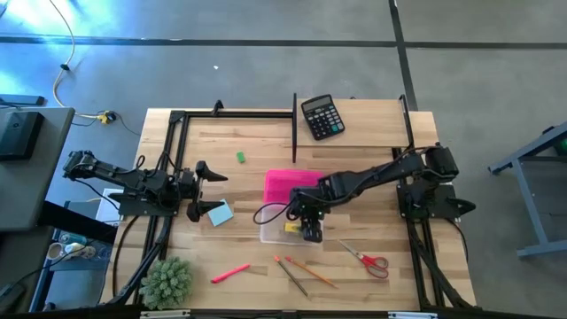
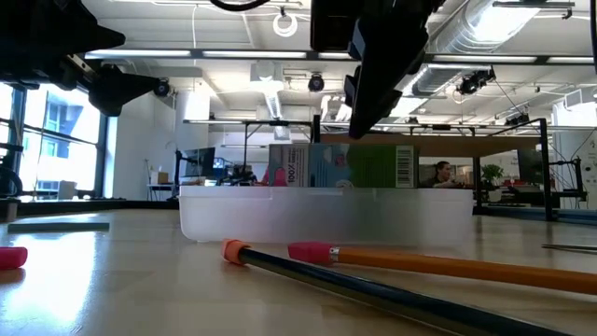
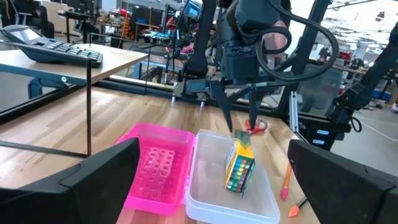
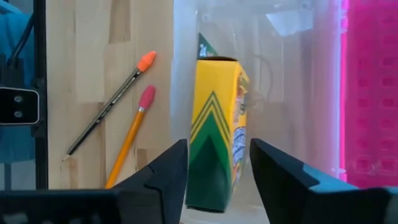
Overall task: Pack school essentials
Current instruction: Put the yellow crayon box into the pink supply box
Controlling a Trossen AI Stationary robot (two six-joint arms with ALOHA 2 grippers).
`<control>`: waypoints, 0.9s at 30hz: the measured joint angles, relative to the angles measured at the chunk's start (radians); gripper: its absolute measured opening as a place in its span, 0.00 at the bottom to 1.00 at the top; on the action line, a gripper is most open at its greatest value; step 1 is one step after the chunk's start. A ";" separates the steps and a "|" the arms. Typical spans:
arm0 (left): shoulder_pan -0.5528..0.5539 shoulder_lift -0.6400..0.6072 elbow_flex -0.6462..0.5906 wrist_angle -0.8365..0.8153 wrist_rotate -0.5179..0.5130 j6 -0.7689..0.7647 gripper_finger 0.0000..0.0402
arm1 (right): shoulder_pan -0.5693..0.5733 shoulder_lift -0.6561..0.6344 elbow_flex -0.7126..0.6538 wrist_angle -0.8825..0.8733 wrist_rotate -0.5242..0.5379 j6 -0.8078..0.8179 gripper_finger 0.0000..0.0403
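The yellow-green crayon box (image 4: 214, 124) lies on its long narrow side in the clear tub (image 1: 275, 232), also seen in the left wrist view as crayon box (image 3: 240, 163). My right gripper (image 3: 241, 121) is open just above it, one finger on each side, and I see no touch. My left gripper (image 1: 211, 190) is open and raised near the table's left side, beside the light-blue sticky-note pad (image 1: 220, 213). On the table lie the green eraser (image 1: 240, 157), the pink pen (image 1: 230, 273), two pencils (image 1: 303, 270) and the red-handled scissors (image 1: 370, 260).
The tub's pink lid (image 1: 288, 184) lies open on its far side. A black calculator (image 1: 322, 116) sits near the far edge, and a spiky green plant ball (image 1: 166, 280) at the near left corner. A black frame (image 1: 177, 120) borders the table.
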 joint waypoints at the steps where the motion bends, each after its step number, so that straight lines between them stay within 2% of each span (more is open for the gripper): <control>1: 0.000 0.000 0.000 0.000 0.000 -0.001 1.00 | -0.003 0.000 0.000 -0.002 0.000 0.002 0.41; 13: 0.000 0.000 0.000 0.000 0.000 0.001 1.00 | -0.008 0.000 0.000 -0.012 -0.013 0.004 0.41; 19: 0.000 0.000 0.000 0.000 0.000 0.001 1.00 | 0.030 0.000 0.000 0.006 -0.006 0.027 0.41; 27: 0.000 0.000 0.000 0.000 0.000 0.001 1.00 | 0.082 0.000 0.000 0.009 0.150 0.023 0.41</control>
